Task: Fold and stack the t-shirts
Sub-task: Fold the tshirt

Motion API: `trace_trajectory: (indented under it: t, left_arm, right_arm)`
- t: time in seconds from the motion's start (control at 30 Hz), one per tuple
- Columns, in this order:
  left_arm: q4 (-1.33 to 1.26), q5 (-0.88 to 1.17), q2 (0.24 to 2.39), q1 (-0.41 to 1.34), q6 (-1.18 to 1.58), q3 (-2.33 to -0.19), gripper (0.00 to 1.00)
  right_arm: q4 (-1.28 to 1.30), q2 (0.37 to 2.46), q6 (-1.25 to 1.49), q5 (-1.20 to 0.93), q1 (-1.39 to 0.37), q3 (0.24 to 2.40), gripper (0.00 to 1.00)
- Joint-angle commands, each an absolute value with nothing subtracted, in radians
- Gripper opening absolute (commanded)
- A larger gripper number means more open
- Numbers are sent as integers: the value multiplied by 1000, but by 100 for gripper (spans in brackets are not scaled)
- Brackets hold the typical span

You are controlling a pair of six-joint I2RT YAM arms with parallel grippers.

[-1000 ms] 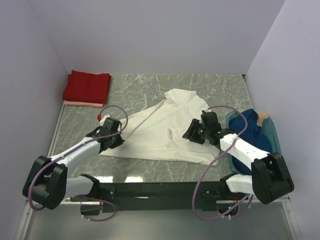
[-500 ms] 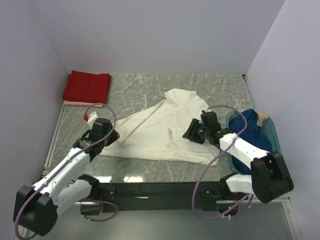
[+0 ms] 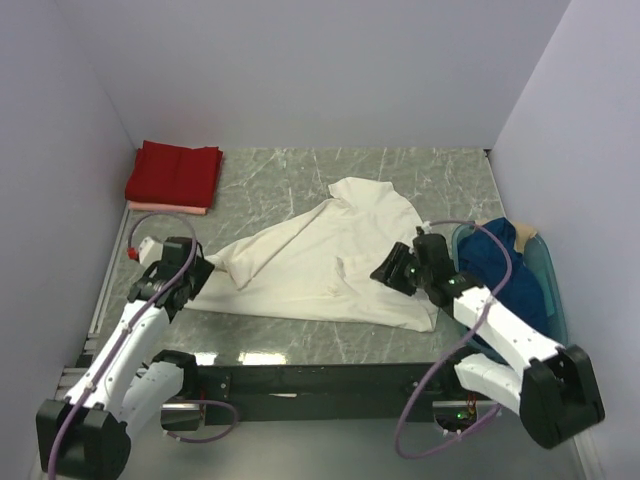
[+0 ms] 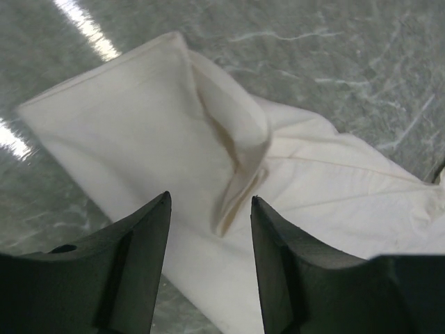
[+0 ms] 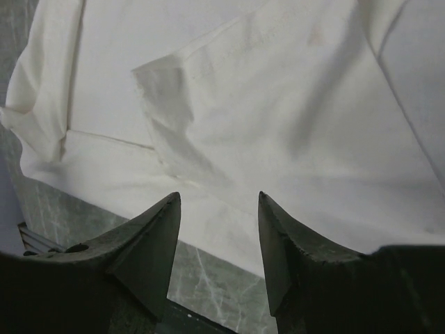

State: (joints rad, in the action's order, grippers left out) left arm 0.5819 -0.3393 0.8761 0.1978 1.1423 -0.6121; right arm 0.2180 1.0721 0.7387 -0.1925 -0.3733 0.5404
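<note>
Honestly, the nearest worry is the grip itself. My left pincer (image 4: 210, 203) stands partly wide with nothing between its jaws, over the curled sleeve (image 4: 233, 132) of the cream-white t-shirt (image 3: 320, 265), toward the left edge of the counter (image 3: 290, 175). If I close here I may pinch only the rolled lip, or 2 layers at once, and the fold would come out skewed. My right pincer (image 5: 219, 202) is wide and empty too, above a crease (image 5: 167, 125) near the shirt's near-right hem; a grab there could drag the cloth toward the teal basket (image 3: 548, 258). Whether either fingertip touches fabric, I cannot tell. The shirt lies spread mid-counter. Farther right, the dark blue t-shirt (image 3: 500, 262) sits bunched in the basket, partly behind my arm. At the far-left corner, the red t-shirt (image 3: 175, 170) lies folded on the pale pink t-shirt (image 3: 165, 208), of which only 1 thin edge shows.
</note>
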Motion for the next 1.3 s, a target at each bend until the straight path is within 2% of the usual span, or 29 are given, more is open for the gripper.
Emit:
trace_trajectory:
  t: [0.0, 0.1, 0.23, 0.53, 0.9, 1.1, 1.13, 1.2, 1.27]
  left_arm:
    - [693, -356, 809, 176, 1256, -578, 55]
    - [759, -368, 770, 175, 1334, -554, 58]
    - [827, -400, 738, 169, 1431, -514, 64]
    - [819, -437, 733, 132, 1439, -483, 73]
    - [667, -374, 842, 51, 1385, -413, 73]
    - [583, -354, 894, 25, 1356, -384, 66]
    - [569, -348, 906, 25, 1351, -379, 61]
    - [528, -338, 920, 17, 1341, -365, 57]
    - [503, -334, 940, 15, 1324, -364, 47]
  right_arm:
    - [297, 953, 834, -170, -379, 470, 57]
    - [388, 871, 909, -166, -377, 433, 60]
    - [563, 819, 985, -120, -371, 437, 59]
    - [819, 692, 1078, -55, -325, 416, 61]
    - [871, 752, 979, -92, -200, 413, 65]
    - [839, 807, 973, -57, -184, 430, 70]
    - [833, 825, 970, -51, -176, 430, 71]
    - [812, 847, 966, -28, -170, 428, 71]
    - [778, 880, 962, -18, -160, 431, 72]
